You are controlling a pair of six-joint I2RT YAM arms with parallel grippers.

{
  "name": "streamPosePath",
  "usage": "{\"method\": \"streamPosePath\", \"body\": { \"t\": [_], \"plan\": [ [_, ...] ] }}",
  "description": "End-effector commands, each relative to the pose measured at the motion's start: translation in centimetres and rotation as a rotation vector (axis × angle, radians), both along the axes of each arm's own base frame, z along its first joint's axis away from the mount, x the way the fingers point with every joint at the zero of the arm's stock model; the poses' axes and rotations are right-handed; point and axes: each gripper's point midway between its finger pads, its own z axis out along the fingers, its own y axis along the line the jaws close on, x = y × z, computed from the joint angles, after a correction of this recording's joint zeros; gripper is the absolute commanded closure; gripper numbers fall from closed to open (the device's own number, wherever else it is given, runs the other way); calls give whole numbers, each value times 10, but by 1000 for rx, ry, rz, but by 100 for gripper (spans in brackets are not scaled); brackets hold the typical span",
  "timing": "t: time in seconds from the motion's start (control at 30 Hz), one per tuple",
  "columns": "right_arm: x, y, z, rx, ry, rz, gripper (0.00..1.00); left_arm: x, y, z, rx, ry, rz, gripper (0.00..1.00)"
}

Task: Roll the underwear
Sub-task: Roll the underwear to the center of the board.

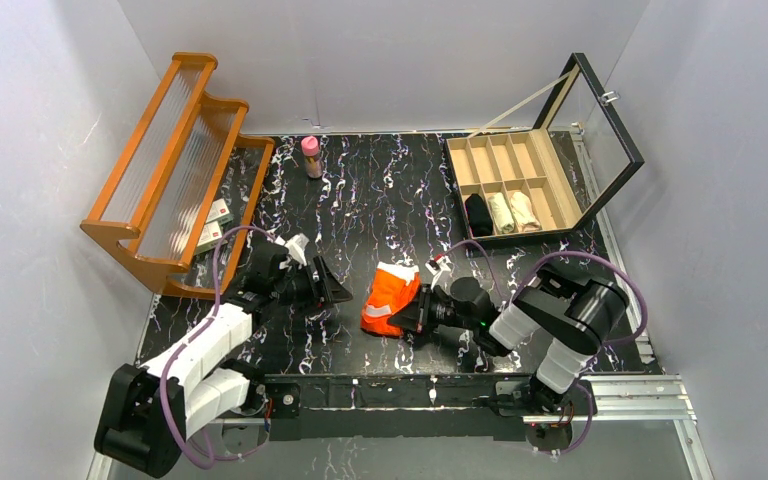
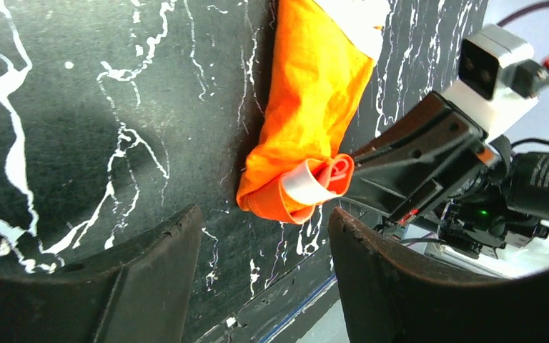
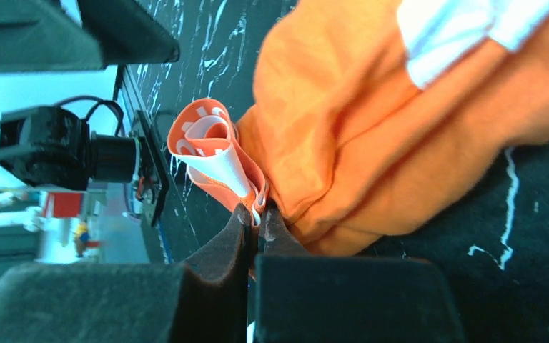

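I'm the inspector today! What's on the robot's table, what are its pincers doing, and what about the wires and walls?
Surface: black table with white veins.
Job's things: orange underwear lies mid-table, one end partly rolled.
Clutter: wooden rack, pink-capped bottle, open box holding three rolled cloths.
Pincers: right pincer shut on the underwear's rolled end; left pincer open beside it, not touching.
Cables: purple cables loop along both arms.
Surroundings: plain white walls.

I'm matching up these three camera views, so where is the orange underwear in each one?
Top external: orange underwear lies mid-table, between both arms.
Left wrist: orange underwear runs from top centre to mid-frame.
Right wrist: orange underwear fills the upper right.
Shared landmark: the right gripper, shut on its curled white-trimmed end.
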Motion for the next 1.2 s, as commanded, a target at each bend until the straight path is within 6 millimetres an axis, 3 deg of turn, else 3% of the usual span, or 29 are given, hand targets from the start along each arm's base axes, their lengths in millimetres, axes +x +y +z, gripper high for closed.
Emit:
{"method": "streamPosePath", "body": {
  "t": [0.0, 0.2, 0.33, 0.7, 0.93, 1.17],
  "plan": [
    [-3, -10, -24, -98, 285, -75, 99, -2, -13, 3, -18, -43, -76, 37],
    [-5, -23, -42, -123, 501, -145, 99, -15, -39, -9, 33, -64, -208, 35],
    [-5, -27, -49, -119, 596, -168, 99, -20, -45, -20, 70, -57, -255, 34],
    [-6, -31, -61, -199, 673, -144, 96, -12, -64, -44, 47, -28, -245, 34],
    [-2, -35, -57, -184, 663, -142, 88, -17, -55, -77, 129, 48, -192, 63],
    [5, -21, -27, -102, 501, -14, 59, -12, -52, -85, 207, 43, -174, 82]
  ]
}}
